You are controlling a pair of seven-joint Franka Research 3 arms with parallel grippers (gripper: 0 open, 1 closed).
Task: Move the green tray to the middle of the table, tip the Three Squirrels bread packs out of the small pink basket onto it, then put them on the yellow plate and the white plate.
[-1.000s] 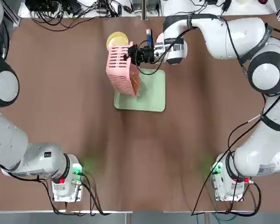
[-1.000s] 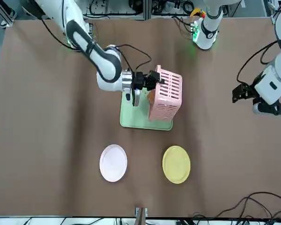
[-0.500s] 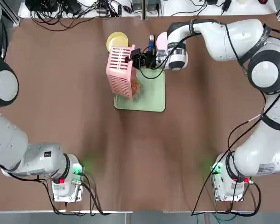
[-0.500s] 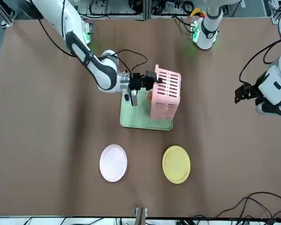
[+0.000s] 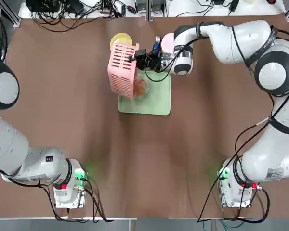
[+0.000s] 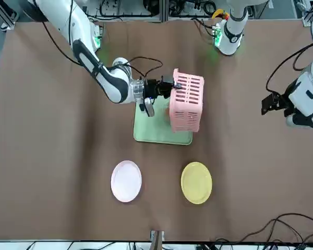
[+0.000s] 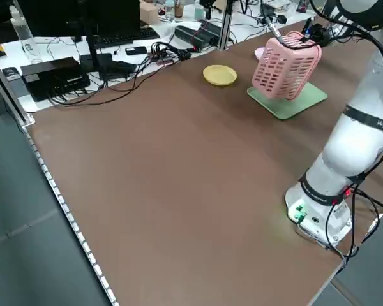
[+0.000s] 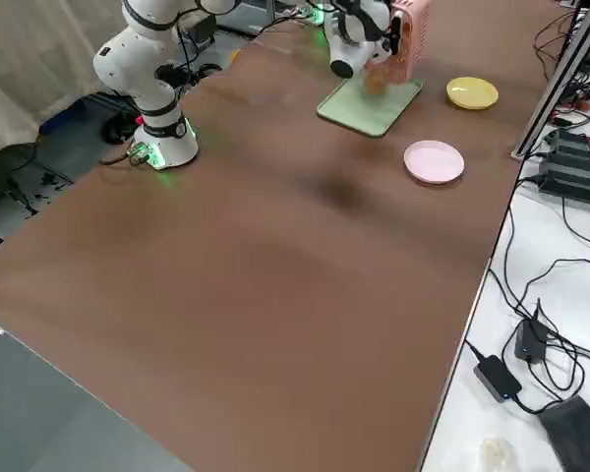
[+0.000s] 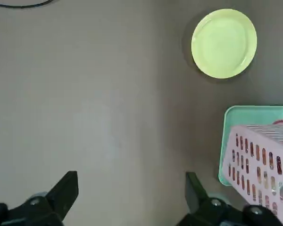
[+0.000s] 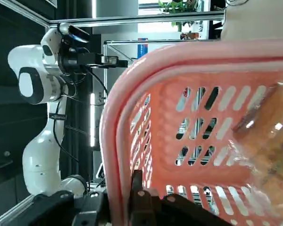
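Right gripper (image 5: pixel 135 57) clamped on small pink basket (image 5: pixel 123 70) rim, tipped on its side above green tray (image 5: pixel 154 98). Bread packs (image 5: pixel 139 88) spilling at basket mouth, tipping underway. Yellow plate (image 6: pixel 196 182), white plate (image 6: pixel 126 180) beyond tray, unfilled. Left gripper (image 9: pixel 132 193) spread, idle.

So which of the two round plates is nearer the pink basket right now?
The yellow plate. In the top view it sits just beyond the tipped pink basket, partly hidden by its edge. The white plate lies off to the side, behind the right gripper.
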